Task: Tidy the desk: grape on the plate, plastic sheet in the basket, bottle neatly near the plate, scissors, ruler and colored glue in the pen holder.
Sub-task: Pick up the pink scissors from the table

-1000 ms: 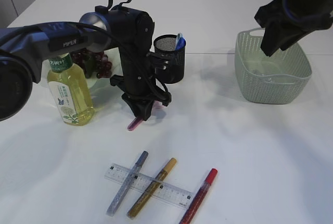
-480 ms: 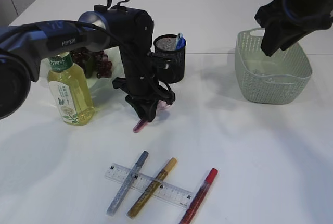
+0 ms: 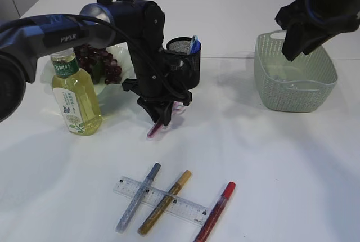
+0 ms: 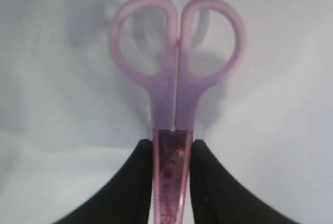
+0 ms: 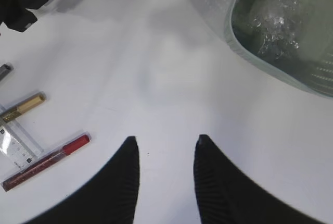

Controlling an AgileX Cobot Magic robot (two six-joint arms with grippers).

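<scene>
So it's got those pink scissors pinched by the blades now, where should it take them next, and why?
Probably up and a little toward the back, over the black mesh pen holder. The left gripper already clamps the scissors at the blades, jaws shut on both sides, and they look lifted off the table. The holder stands right behind the arm, its mouth open.

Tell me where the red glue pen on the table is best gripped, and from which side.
Grip the red glue pen at mid-barrel, coming straight down, jaws closing across its width. It lies flat and slanted, its lower end beside the ruler, so the cap half towards the upper right looks the clearer part to take.
</scene>
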